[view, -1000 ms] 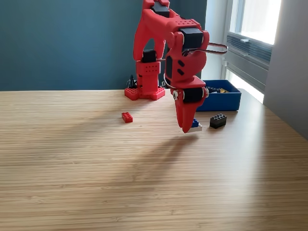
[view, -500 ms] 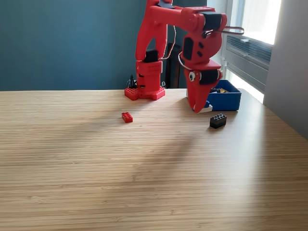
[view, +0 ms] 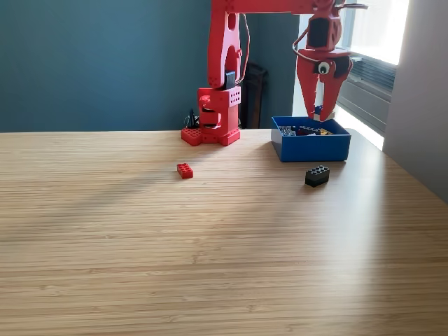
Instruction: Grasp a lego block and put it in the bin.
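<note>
My red gripper (view: 319,113) hangs in the air right over the bin (view: 312,148), a shallow bright-blue box at the exterior view's right. Its fingers (view: 306,91) point down with a narrow gap between them, and a small blue lego block (view: 318,109) shows between the tips, so the jaws look shut on it. Several small pieces (view: 301,130) lie inside the bin. A red lego block (view: 185,170) lies on the wooden table left of the bin. Just in front of the bin sits a black lego block (view: 317,175).
The arm's red base (view: 213,122) stands at the back of the table, left of the bin. A window sill and a grey wall close off the exterior view's right side. Behind the table is a dark teal wall.
The gripper has risen from the table in front of the bin, where it closed on a blue block, and swung back and right to above the bin. The blue block has left the table.
</note>
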You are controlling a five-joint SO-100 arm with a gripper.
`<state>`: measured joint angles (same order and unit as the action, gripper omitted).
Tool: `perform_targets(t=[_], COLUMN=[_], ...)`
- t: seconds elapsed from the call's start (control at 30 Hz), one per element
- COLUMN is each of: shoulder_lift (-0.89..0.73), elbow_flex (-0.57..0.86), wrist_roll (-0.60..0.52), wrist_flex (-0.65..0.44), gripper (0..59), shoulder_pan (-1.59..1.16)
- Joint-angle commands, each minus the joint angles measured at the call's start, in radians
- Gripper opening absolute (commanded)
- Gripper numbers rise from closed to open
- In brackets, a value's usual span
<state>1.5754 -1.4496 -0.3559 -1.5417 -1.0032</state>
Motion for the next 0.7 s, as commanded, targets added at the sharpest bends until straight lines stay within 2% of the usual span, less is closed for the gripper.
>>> perform_targets(t=[0.03,0.23,0.27,0.33,0.37,0.43,0.47,0.53,0.6,0.7], shoulder_lift=[0.100,0.100,0.100,0.100,0.100,0.100,0.100,0.100,0.100,0.100], elbow_flex=[0.002,-0.020,-0.025,-0.031,-0.037,-0.048,-0.051,-0.054,-0.048,-0.020], wrist_roll=[-0.018,0.014,0.018,0.025,0.028,0.029,0.031,0.032,0.032,0.028], wrist_flex=[-0.014,-0.012,-0.012,-0.012,-0.012,-0.014,-0.014,-0.014,-0.014,-0.014], gripper=[0.0,0.2,2.1,18.2,23.8,31.2,32.2,33.0,30.0,15.5], shoulder_pan=[-0.112,-0.183,-0.183,-0.178,-0.175,-0.172,-0.170,-0.164,-0.146,-0.080])
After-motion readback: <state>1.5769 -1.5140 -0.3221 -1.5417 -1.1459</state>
